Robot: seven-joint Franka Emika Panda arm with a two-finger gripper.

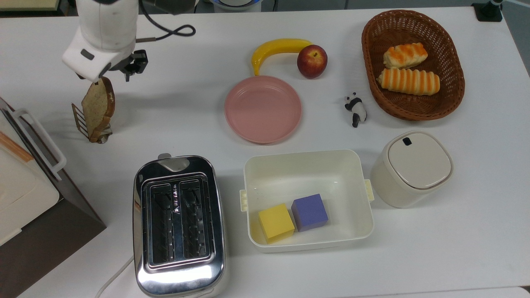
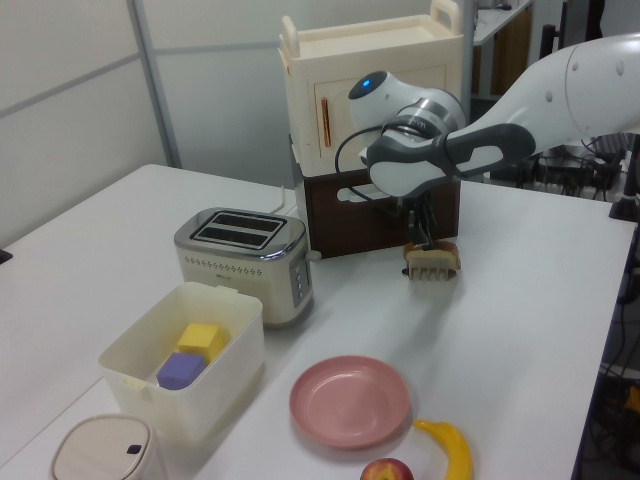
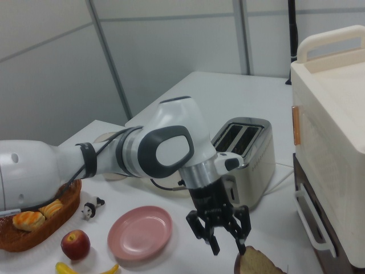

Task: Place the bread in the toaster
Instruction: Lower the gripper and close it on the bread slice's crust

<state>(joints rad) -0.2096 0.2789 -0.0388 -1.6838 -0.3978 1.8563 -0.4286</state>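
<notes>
Your claw hangs with its fingers spread apart and holds nothing, poised just above the rounded top of the bread. You can see the slice standing upright in a small wire rack near the top view's left edge. The toaster sits well apart from it, toward the top view's bottom, both slots bare, just beside a cream tub with a yellow block and a purple block.
</notes>
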